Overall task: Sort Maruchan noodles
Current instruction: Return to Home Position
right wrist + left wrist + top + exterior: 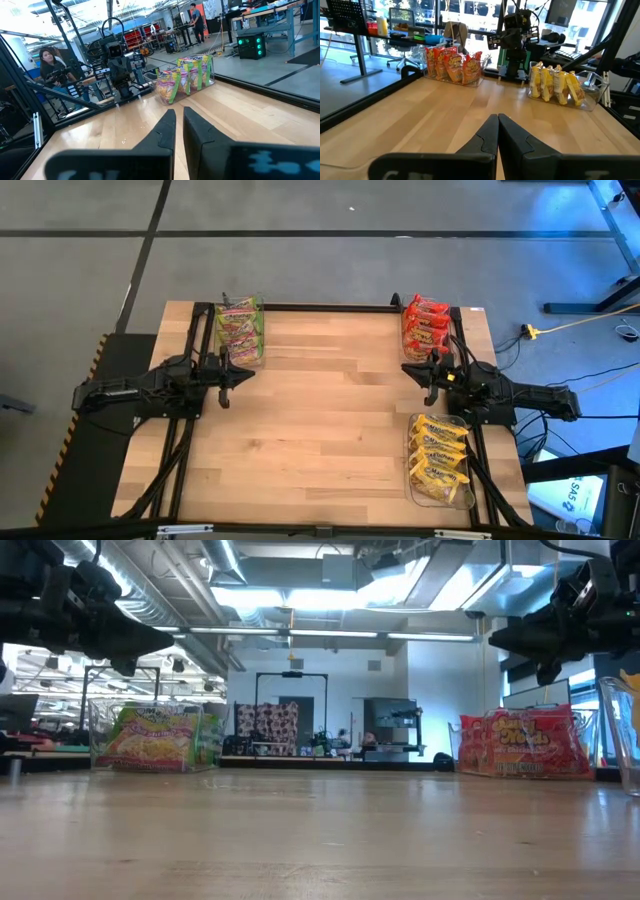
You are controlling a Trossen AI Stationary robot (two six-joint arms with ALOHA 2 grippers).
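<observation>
High view, left hand empty and pressed together, above the table at its left edge, right hand likewise closed and empty at the right edge, green-pink noodles in top-left clear bin, red-orange noodles top right, yellow noodles bottom right.

Three clear bins on the one bench, one colour apiece. I make it four green-pink packets and at least four red-orange packets, while the yellow packets overlap too much to call, three or maybe four. Two arms over them, so two tools: the left tool and the right tool.
</observation>
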